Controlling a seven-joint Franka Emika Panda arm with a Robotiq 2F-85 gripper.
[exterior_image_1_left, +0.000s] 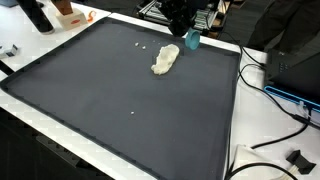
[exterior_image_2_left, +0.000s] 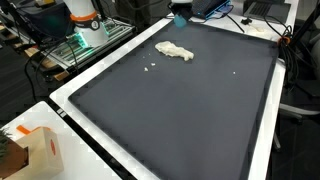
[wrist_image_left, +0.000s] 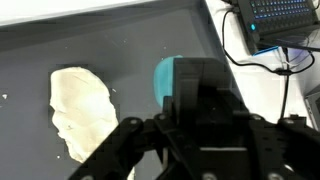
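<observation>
Teal item, apparently a cup (exterior_image_1_left: 192, 40): is held up in the gripper, well above the black mat (exterior_image_1_left: 120, 110). It is partly hidden behind the tool in the wrist view.

Gripper (exterior_image_1_left: 183, 25): black, directly above the cup and holding it. In the wrist view its body fills the lower middle of the frame. The linkages splay out to both lower corners and the fingertips are near the middle of the frame, at the cup. From where I stand I cannot tell how wide it is set, but it has hold of the cup.

Dough (exterior_image_1_left: 166, 60): off-white and lumpy, lying flat on the mat just below and left of the cup, apart from it.

Crumbs (exterior_image_2_left: 150, 67): a few white specks scattered on the mat, left of the dough and further out.

Surroundings: white table (exterior_image_2_left: 70, 105) rimming the mat, an orange-and-white box (exterior_image_2_left: 40, 150) at lower left, cables (exterior_image_1_left: 280, 95) at the right edge, and a laptop (wrist_image_left: 280, 15) at upper right.

Progress, as judged: the tool has reached the cup and lifted it. The dough looks untouched and the crumbs lie where they fell.
</observation>
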